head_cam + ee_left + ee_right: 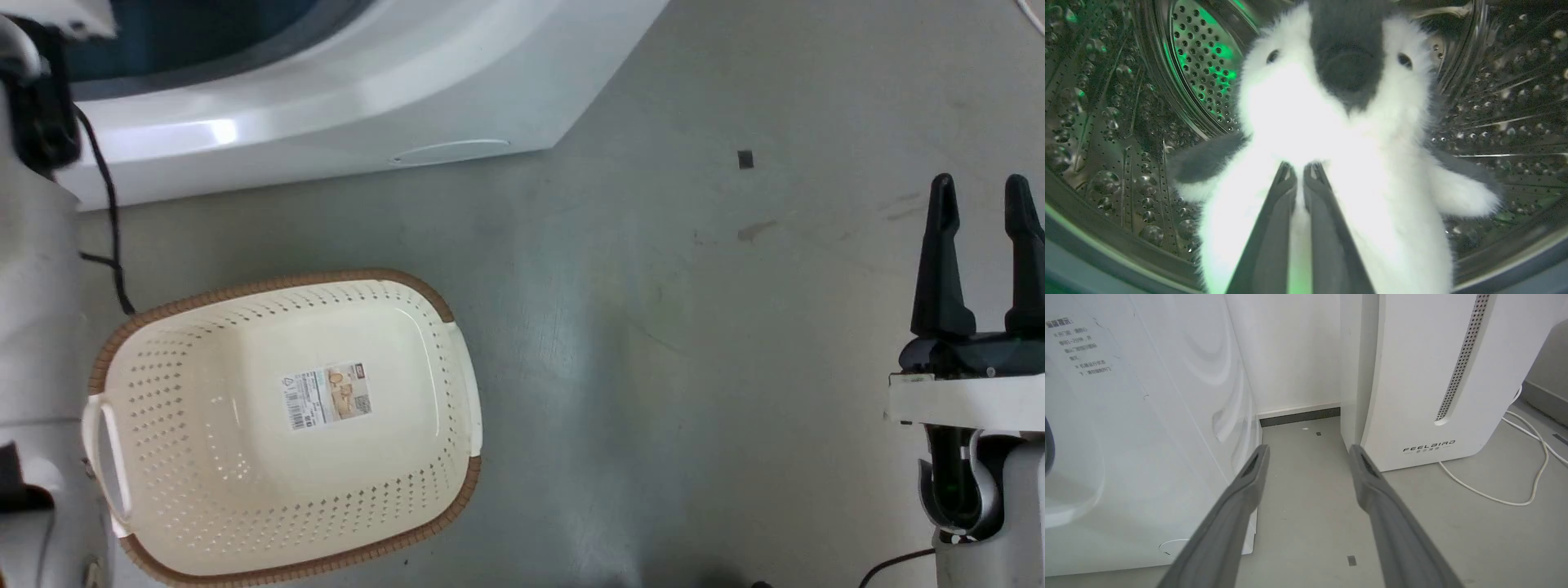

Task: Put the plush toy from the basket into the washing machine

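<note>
In the left wrist view the black-and-white penguin plush toy (1331,122) hangs inside the shiny steel drum (1126,122) of the washing machine (343,90). My left gripper (1300,169) is shut on the white fur of its belly. The cream basket (408,392) sits on the floor in the head view with nothing in it, its label sticker showing on the bottom. My right gripper (984,196) stands open at the right of the head view, apart from everything. Its open fingers (1255,469) point at the floor gap beside the washing machine's side (1147,416).
A white appliance marked FEELBIRD (1433,375) stands right of the washer with a white cable (1527,457) trailing on the grey floor. My left arm's pale forearm (33,327) and a black cable (110,229) run along the left edge, next to the basket.
</note>
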